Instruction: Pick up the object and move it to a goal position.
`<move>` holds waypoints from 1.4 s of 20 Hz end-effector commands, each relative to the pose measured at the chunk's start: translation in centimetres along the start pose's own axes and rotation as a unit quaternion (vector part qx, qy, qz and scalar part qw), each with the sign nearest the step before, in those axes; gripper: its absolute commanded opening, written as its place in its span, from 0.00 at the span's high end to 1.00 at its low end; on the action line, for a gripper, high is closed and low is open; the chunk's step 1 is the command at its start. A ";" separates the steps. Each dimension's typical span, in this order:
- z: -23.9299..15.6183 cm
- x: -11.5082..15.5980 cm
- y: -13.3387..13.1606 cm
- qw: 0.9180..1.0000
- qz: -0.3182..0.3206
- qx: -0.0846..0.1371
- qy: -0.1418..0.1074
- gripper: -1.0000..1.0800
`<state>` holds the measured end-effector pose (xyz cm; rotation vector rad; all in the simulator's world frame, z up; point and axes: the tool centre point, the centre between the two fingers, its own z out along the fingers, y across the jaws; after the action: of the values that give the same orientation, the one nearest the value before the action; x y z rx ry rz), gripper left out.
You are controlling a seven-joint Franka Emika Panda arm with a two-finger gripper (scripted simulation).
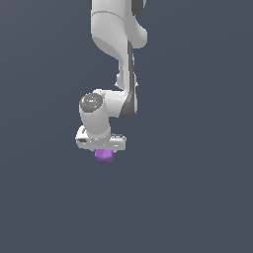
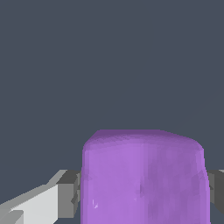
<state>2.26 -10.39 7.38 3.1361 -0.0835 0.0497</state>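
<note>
The object is a small purple blocky lump [image 1: 104, 155] right under my white gripper [image 1: 102, 149] in the exterior view. In the wrist view the purple lump [image 2: 142, 177] fills the space between the two grey finger pads [image 2: 70, 192], which press against its sides. My gripper is shut on it. The fingers are hidden behind the hand in the exterior view. I cannot tell whether the lump rests on the surface or is lifted off it.
The white arm [image 1: 118, 54] reaches in from the top of the exterior view. Around it there is only a plain dark grey-blue surface [image 1: 197, 188]. No goal marker shows.
</note>
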 end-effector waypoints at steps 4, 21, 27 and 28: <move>-2.5 -0.8 -1.9 1.000 0.000 0.000 -0.001 1.00; -17.7 -5.8 -13.4 1.000 0.000 -0.001 -0.007 1.00; -23.6 -7.5 -17.9 1.000 0.000 -0.001 -0.010 1.00; -24.6 -7.8 -18.6 1.000 0.000 -0.001 -0.010 1.00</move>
<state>-4.82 7.61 30.19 3.1354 -0.0826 0.0209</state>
